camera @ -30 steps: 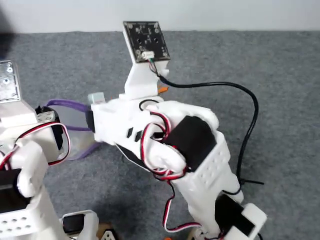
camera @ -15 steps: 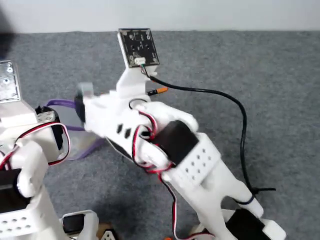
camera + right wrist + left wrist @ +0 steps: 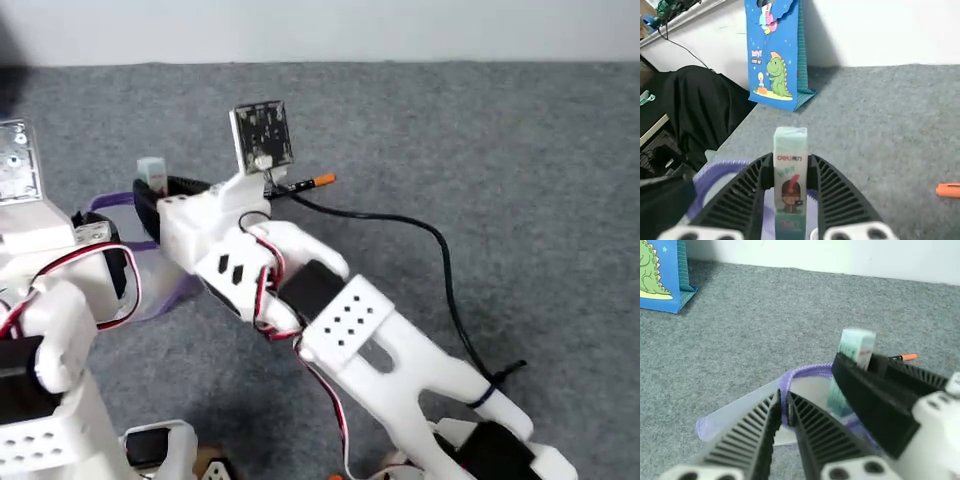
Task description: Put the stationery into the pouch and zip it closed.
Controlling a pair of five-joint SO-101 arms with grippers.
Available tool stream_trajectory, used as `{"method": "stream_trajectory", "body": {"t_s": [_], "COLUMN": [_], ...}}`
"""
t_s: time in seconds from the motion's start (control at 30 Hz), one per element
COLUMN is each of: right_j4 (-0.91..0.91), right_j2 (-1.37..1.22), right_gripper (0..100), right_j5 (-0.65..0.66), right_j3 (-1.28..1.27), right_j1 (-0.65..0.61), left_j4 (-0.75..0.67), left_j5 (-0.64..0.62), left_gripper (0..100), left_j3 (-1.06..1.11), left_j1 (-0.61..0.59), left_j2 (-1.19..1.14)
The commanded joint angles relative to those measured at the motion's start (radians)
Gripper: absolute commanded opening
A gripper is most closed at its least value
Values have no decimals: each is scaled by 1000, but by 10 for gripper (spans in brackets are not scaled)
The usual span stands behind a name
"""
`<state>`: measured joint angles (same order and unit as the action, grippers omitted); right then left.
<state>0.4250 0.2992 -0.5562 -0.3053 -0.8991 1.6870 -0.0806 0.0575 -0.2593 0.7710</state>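
My right claw (image 3: pixel 790 166) clamps the eraser (image 3: pixel 789 192) by the pouch (image 3: pixel 740 409) mouth, left claw (image 3: pixel 783 402) pinching its rim. Dropped off-centre, it could bounce out.

A small upright eraser (image 3: pixel 790 150) is clamped between the black fingers (image 3: pixel 752 190) of the right hand (image 3: pixel 790 165), close to the purple-rimmed pouch (image 3: pixel 715 172). An orange pen (image 3: pixel 949 190) is seen on the grey counter (image 3: pixel 890 125), well apart.

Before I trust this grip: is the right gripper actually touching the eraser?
Touching. The right wrist view shows the right gripper clamping the eraser on both sides.
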Motion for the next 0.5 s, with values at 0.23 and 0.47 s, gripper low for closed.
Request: {"method": "stream_trajectory", "body": {"t_s": [0.23,0.47], "right_j4": [206,222], "right_j2": [185,260], "right_gripper": [273,176], "right_j5": [61,63], "right_j3": [-38,40], "right_j1": [-74,36], "left_j4": [29,29], "left_j5": [-3,-3], "left_gripper": [13,13], "left_j3": [61,61], "left_j1": [-3,-2], "left_j2": [-11,-12]}}
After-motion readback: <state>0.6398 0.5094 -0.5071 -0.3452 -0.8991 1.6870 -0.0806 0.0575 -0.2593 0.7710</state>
